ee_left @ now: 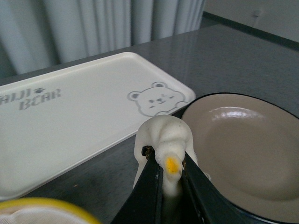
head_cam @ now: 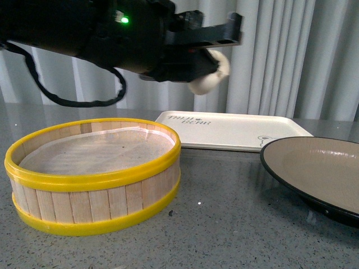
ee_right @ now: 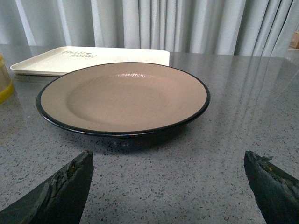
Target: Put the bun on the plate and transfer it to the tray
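The black left arm has a green light, looping black cable and black gripper.

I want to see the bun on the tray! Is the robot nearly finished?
Not yet. Done: the bun is out of the steamer basket. Now: the left gripper holds it in the air. To do: set it on the empty plate, then move the plate onto the empty tray. The right gripper is open near the plate.
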{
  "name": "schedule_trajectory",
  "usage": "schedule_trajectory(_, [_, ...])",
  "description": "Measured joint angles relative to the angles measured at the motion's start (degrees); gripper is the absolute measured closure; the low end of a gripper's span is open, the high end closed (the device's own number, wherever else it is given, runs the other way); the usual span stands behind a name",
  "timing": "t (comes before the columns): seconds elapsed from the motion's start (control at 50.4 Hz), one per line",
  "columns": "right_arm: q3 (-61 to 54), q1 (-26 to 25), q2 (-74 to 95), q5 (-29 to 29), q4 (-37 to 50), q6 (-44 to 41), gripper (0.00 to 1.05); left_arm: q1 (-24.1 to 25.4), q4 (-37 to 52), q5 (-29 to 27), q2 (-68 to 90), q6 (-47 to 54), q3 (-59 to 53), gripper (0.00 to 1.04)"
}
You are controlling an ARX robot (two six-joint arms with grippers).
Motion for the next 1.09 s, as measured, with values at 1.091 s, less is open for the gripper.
schedule_trajectory(1.091, [0.0, 0.0, 0.0, 0.0, 0.0, 0.0, 0.08, -15.6, -5.1, 2.9, 19.4, 4.6, 16.9, 1.00])
